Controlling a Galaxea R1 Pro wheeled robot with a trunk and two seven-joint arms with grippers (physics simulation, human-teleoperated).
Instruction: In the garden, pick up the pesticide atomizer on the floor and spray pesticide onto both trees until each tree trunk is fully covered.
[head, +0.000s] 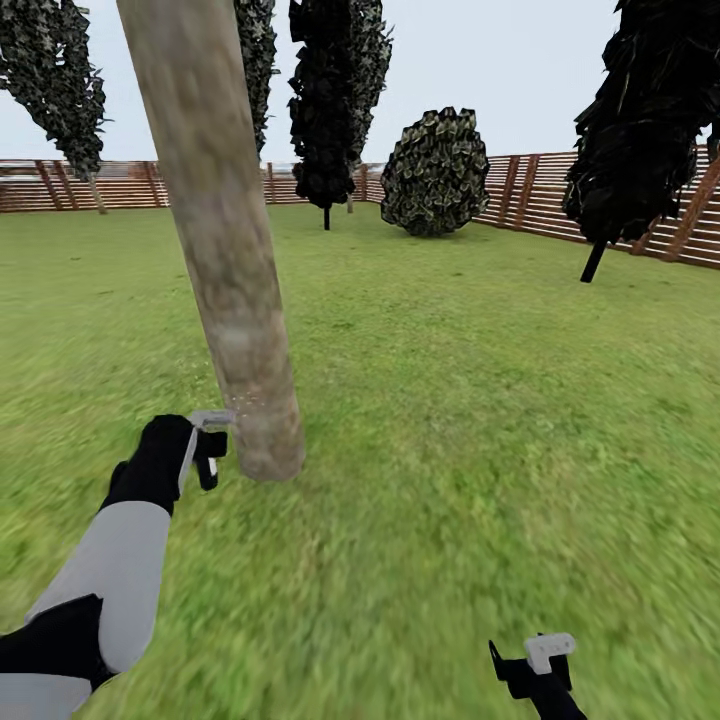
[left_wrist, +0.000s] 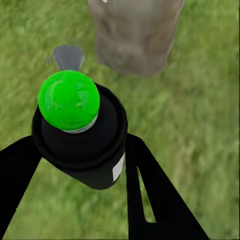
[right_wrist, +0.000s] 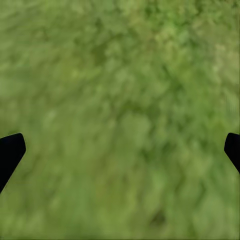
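Left hand (head: 205, 450) grips the atomizer (left_wrist: 80, 135) beside the tree trunk (head: 225, 260) base for spraying; right hand (right_wrist: 120, 150) hangs released over grass.

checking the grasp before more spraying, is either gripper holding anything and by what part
The left gripper holds the atomizer by its dark body, fingers on either side. The right gripper is open over grass, empty.

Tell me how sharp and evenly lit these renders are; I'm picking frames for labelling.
Head view: flat, overcast light, the trunk casts no clear shadow, the near grass is smeared, the far fence crisper. Left wrist view: the atomizer is fairly sharp, its top bright green, the trunk base soft. Right wrist view: uniformly blurred grass, no shadows or glare.
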